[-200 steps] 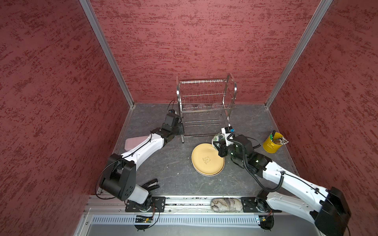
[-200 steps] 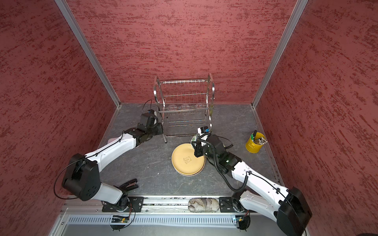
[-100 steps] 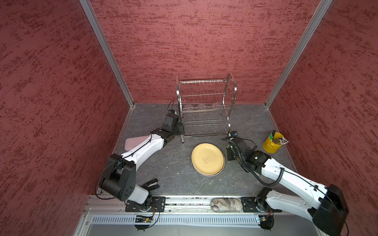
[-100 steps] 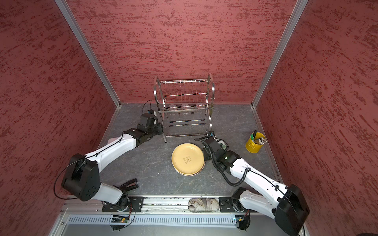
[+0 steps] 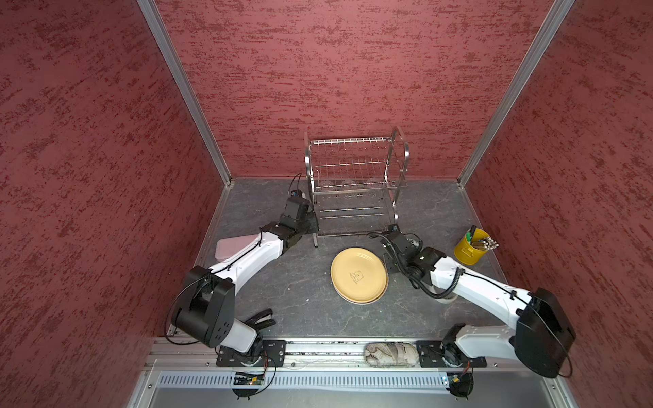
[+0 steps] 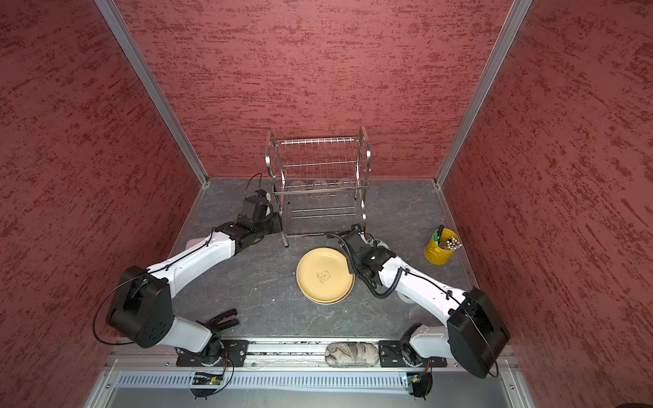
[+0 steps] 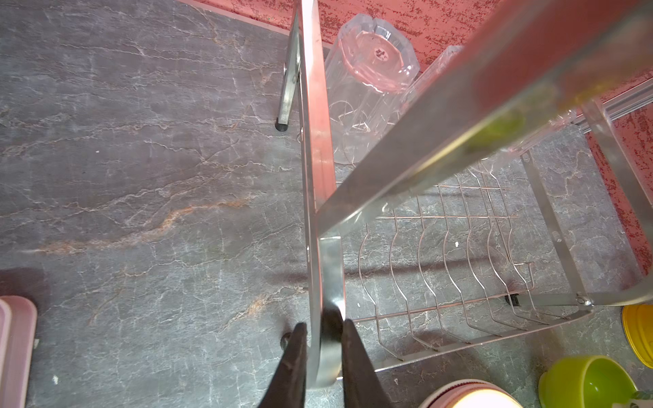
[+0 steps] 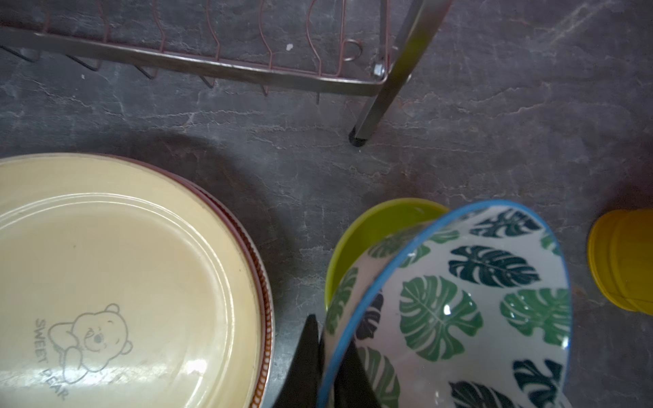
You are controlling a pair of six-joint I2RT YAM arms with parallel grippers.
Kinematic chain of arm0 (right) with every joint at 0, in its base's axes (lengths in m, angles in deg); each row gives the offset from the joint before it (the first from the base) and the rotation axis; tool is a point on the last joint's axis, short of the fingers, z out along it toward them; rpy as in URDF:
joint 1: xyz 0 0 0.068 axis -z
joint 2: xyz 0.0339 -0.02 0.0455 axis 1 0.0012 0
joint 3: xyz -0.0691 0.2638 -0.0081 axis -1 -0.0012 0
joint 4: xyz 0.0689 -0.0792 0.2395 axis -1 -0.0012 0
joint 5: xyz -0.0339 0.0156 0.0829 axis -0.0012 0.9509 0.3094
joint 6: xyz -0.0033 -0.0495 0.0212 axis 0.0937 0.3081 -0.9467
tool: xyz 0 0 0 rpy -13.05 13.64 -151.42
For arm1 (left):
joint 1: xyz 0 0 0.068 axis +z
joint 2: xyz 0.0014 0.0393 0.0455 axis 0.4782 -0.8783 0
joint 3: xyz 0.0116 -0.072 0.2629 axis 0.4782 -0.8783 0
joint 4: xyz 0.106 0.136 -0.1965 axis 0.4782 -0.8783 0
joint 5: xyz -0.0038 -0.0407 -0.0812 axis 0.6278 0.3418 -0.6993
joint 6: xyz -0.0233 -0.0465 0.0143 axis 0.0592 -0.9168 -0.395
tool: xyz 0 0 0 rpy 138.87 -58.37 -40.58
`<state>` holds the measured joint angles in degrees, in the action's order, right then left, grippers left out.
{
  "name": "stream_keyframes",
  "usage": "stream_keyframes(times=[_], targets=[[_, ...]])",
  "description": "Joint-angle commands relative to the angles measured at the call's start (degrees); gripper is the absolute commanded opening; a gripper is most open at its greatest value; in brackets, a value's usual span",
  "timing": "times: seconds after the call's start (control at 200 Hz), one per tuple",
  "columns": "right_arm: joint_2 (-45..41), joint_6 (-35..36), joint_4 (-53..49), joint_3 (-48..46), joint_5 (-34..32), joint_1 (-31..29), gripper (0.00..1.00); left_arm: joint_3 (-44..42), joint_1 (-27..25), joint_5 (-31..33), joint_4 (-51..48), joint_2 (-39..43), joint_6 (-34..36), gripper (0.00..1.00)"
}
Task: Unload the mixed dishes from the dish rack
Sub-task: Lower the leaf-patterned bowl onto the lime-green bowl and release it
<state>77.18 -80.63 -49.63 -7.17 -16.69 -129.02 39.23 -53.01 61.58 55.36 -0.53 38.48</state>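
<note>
The dish rack (image 5: 353,183) (image 6: 318,183) stands at the back of the table. My left gripper (image 7: 323,328) is part open around the steel band of its left side frame (image 7: 319,141). Clear tumblers (image 7: 367,88) stand upside down at the back of the lower tier. The tan-yellow bear plate (image 5: 358,275) (image 8: 123,282) lies on top of a stack in front of the rack. My right gripper (image 8: 330,339) is shut on the blue rim of the green-leaf bowl (image 8: 459,300). That bowl is tilted over the lime-green bowl (image 8: 371,226) (image 7: 586,381), right of the plates.
A yellow bucket of utensils (image 5: 471,247) stands at the right. A flat pink box (image 5: 233,247) lies under my left arm. The rack's front right leg (image 8: 367,127) stands close to the bowls. A rolled cloth (image 5: 390,354) lies on the front rail.
My right arm has swung from the plate's edge to its right and come down lower, with the green-leaf bowl in its grip. The left arm has not moved.
</note>
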Motion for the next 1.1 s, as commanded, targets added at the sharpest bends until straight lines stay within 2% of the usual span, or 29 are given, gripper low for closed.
stream_keyframes(times=[0.0,0.391,0.576,0.711,0.907,1.092], targets=[[0.3,-0.2,-1.7,1.7,-0.7,1.3,0.00,0.0,-0.1,-0.1,0.4,-1.1,-0.3,0.20],[4.4,-0.1,-1.4,2.0,4.9,3.3,0.00,-0.1,-0.1,-0.8,1.4,-1.8,-0.7,0.20],[5.6,-0.7,-1.3,2.4,5.6,3.7,0.00,-0.6,0.0,-1.0,1.9,-1.1,-0.1,0.20],[5.7,-1.0,-1.0,2.3,6.3,4.1,0.10,-0.5,0.1,-1.2,1.8,-1.0,0.1,0.20],[5.2,-1.1,-1.1,2.4,6.6,4.3,0.31,-0.6,0.1,-1.4,2.0,-1.0,-0.2,0.20],[2.7,-1.1,-2.1,2.5,6.9,4.3,0.38,-0.5,0.1,-1.7,1.9,-1.0,-0.3,0.20]])
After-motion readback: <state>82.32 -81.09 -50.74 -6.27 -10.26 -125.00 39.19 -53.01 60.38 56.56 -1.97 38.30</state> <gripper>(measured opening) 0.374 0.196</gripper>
